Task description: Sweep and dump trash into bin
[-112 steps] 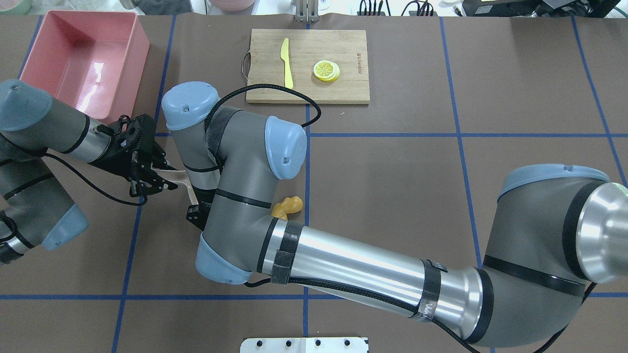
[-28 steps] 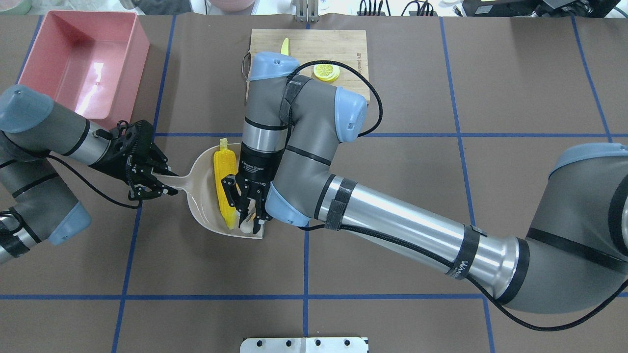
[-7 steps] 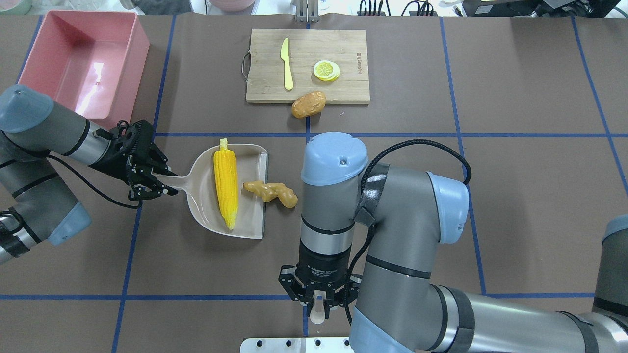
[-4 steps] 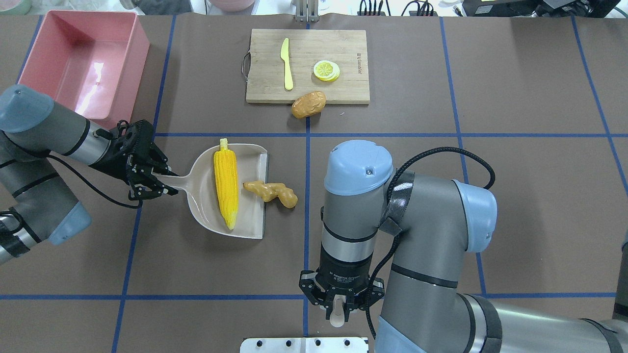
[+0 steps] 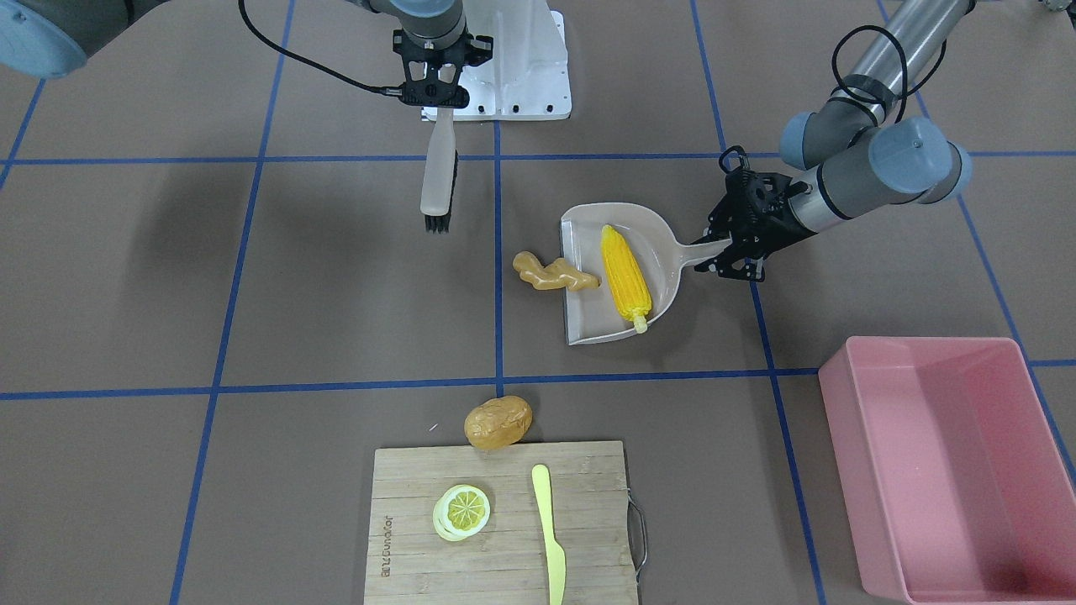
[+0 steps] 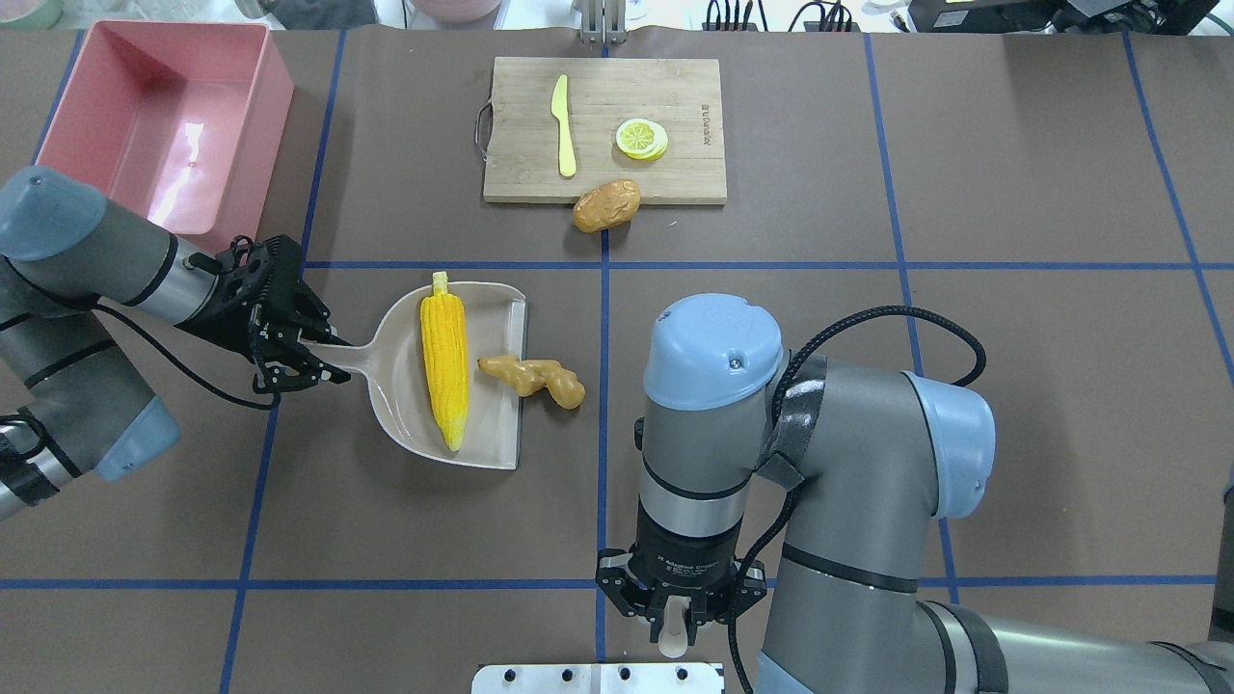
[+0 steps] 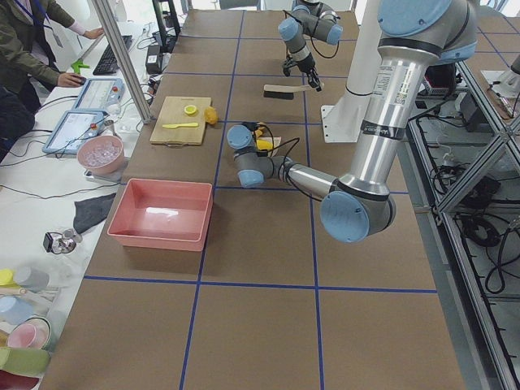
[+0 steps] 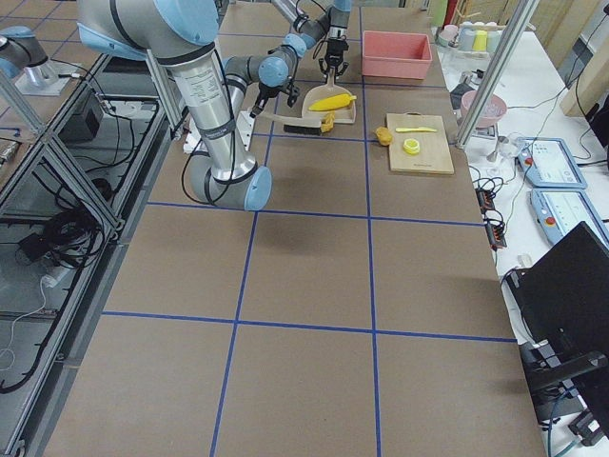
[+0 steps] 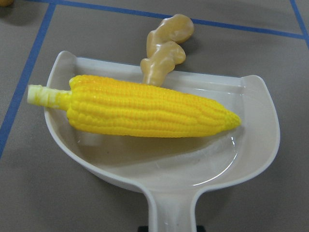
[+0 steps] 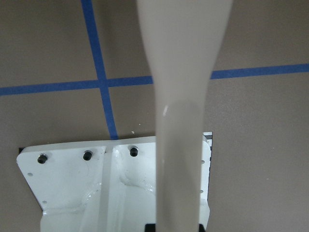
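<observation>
A yellow corn cob (image 6: 444, 371) lies in the beige dustpan (image 6: 494, 424), whose handle my left gripper (image 6: 294, 352) is shut on. The tan ginger root (image 6: 533, 376) straddles the pan's open lip, mostly on the table. In the left wrist view the corn cob (image 9: 145, 106) fills the pan and the ginger root (image 9: 166, 46) leans over its edge. The brown potato (image 6: 606, 204) rests against the cutting board's near edge. The pink bin (image 6: 278, 116) stands at the far left, with nothing in it. My right gripper (image 6: 675, 627) is shut on the brush (image 5: 439, 176), held near the base plate.
A wooden cutting board (image 6: 675, 96) at the back carries a pale yellow knife (image 6: 562, 125) and a lemon slice (image 6: 641, 138). The white base plate (image 6: 540, 678) sits at the near edge. A person (image 7: 32, 49) sits at the side desk in the exterior left view.
Since the sweep that put the corn in the pan, my right arm has drawn back with the brush to the near edge, drifting right. Dustpan and left arm have not moved.
</observation>
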`<move>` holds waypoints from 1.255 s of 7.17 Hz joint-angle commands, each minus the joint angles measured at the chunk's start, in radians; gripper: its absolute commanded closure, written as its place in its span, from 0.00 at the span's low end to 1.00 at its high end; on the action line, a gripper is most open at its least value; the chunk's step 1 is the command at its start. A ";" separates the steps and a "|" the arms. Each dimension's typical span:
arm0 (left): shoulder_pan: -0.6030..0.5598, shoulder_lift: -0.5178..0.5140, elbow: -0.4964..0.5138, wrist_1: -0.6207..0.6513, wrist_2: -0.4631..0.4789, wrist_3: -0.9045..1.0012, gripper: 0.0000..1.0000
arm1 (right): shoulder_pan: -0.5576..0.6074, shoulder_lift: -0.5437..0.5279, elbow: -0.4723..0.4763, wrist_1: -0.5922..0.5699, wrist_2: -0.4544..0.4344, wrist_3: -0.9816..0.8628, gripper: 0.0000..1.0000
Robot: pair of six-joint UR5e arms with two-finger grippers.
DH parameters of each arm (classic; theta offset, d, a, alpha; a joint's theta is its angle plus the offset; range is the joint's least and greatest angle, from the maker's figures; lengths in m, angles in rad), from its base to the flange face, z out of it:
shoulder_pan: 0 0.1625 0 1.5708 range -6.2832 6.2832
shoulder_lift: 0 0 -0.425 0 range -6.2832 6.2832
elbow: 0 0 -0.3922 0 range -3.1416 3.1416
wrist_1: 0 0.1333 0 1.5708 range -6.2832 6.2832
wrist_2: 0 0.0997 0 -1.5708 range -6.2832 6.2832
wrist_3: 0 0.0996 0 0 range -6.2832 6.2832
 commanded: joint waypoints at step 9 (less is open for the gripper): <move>0.000 0.001 -0.002 -0.003 0.000 0.005 1.00 | -0.040 0.157 -0.303 -0.003 -0.108 -0.137 1.00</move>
